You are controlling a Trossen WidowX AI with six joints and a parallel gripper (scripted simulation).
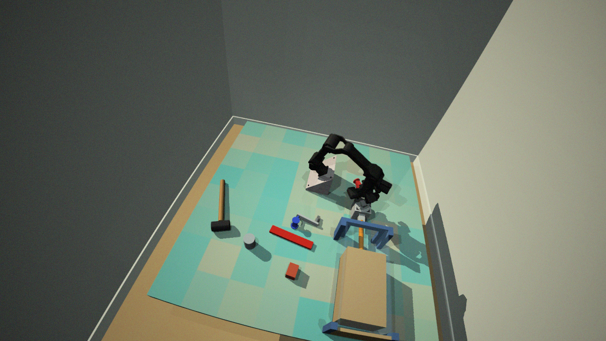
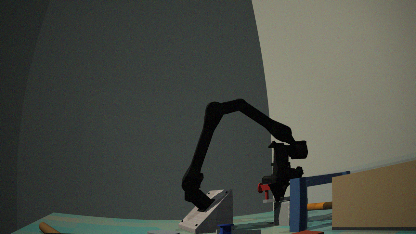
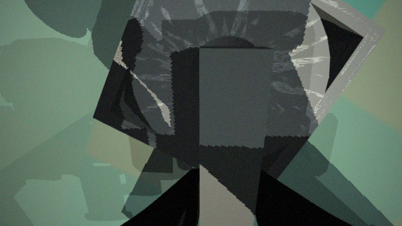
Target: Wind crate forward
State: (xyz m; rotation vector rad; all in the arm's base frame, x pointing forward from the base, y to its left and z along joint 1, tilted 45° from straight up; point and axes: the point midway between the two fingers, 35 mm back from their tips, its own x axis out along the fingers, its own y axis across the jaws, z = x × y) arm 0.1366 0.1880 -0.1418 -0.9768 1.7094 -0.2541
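Observation:
The crate (image 1: 364,288) (image 2: 375,197) sits flat inside the cubby. An orange strap (image 1: 360,235) (image 2: 319,206) runs from its front to the grey winch (image 1: 360,210) (image 2: 283,214) (image 3: 320,72). A gap shows between the crate's front and the blue frame (image 1: 366,224) (image 2: 298,203) at the mouth. My gripper (image 1: 362,200) (image 2: 278,200) (image 3: 226,177) points down just over the winch, shut on the red-knobbed winch handle (image 2: 264,187) (image 3: 235,100). Its grey arm lies over the winch top, covering most of the round hole; the square key is hidden.
A blue-knobbed crank (image 1: 308,219) (image 2: 225,228) lies left of the winch. A red bar (image 1: 291,237), a red block (image 1: 292,270), a grey cylinder (image 1: 249,240) and a hammer (image 1: 220,225) lie farther left. The frame stands close in front of the winch.

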